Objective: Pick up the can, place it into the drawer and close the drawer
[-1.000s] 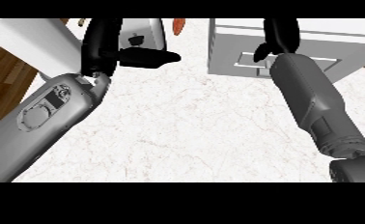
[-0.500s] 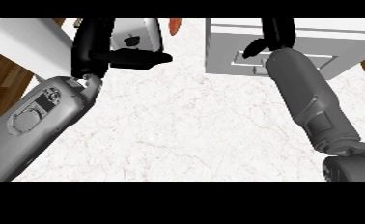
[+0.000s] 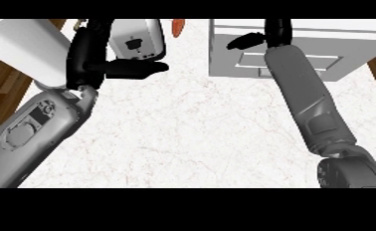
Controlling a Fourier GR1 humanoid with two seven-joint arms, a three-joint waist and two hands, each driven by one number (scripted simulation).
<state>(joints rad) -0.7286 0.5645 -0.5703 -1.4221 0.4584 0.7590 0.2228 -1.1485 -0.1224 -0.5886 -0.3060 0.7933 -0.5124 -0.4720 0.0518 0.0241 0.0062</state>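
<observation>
The can shows nowhere in the head view. A grey drawer cabinet stands at the back right, its front panels with handles facing me. My right hand is over the cabinet's top near the view's upper edge. Its thumb sticks out to the left, the visible part of its fingers is straight, and nothing shows in it. The grey right forearm runs down across the cabinet's front. My left hand rests open at the upper left, fingers up and thumb pointing right.
A white toaster-like appliance stands right behind the left hand. Beside it at the back lies a small orange object. A white block fills the far left corner, with wooden floor beyond the counter's left edge.
The right hand has slid a little farther back and left over the cabinet. The left hand and forearm have shifted slightly left.
</observation>
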